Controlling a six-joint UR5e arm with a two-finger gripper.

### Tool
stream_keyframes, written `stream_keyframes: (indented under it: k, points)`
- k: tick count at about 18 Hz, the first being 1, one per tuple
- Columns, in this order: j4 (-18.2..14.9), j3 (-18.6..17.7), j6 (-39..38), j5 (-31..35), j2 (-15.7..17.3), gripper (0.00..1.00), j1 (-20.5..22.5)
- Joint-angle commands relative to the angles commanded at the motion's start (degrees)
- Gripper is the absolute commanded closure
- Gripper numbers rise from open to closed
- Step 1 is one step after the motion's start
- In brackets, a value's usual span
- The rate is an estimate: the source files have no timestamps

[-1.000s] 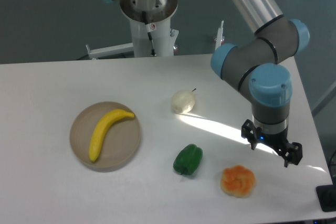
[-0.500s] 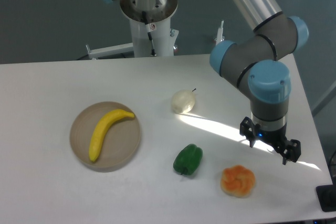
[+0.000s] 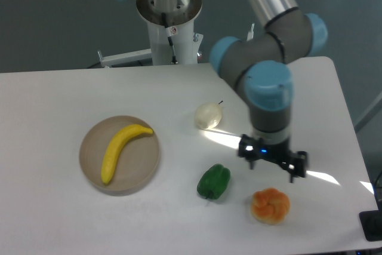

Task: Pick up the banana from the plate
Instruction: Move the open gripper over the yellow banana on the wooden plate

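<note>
A bright yellow banana (image 3: 120, 149) lies on the round tan plate (image 3: 147, 167) at the left of the white table. My gripper (image 3: 272, 163) hangs over the table far to the right of the plate, above and between the green pepper and the orange item. Its two dark fingers stand apart with nothing between them, so it is open. Nothing touches the banana.
A green pepper (image 3: 213, 181) lies right of the plate. A pale round fruit (image 3: 208, 115) with a stem sits behind it. An orange segmented item (image 3: 270, 205) lies near the front right edge. The robot base column (image 3: 170, 22) rises behind the table.
The arm has swung left by roughly 60 pixels, carrying the gripper from the right edge toward the middle of the table. The fingers stay apart. No object has moved.
</note>
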Motion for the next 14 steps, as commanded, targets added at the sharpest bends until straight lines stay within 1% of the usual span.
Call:
stream_keyframes:
  k: [3,4,6,9,12,13,14]
  points:
    - [0.0,-5.8,-1.9,-0.1,4.2,0.00,-2.9]
    - [0.0,-8.0,-2.3,-0.1,5.1,0.00,-4.2]
    - [-0.1,-10.9,-4.6,0.0,6.5,0.00,-6.7]
    - [-0.1,-13.7,-4.9,-1.7,6.9,0.00,-9.8]
    - [-0.1,-15.1,-5.2,-8.8,6.7,0.00,-11.3]
    - [-0.1,-15.7,-5.7,-10.4,6.5,0.00,-12.0]
    - [0.0,-15.9,-6.8,-10.6,6.0,0.00,-13.1]
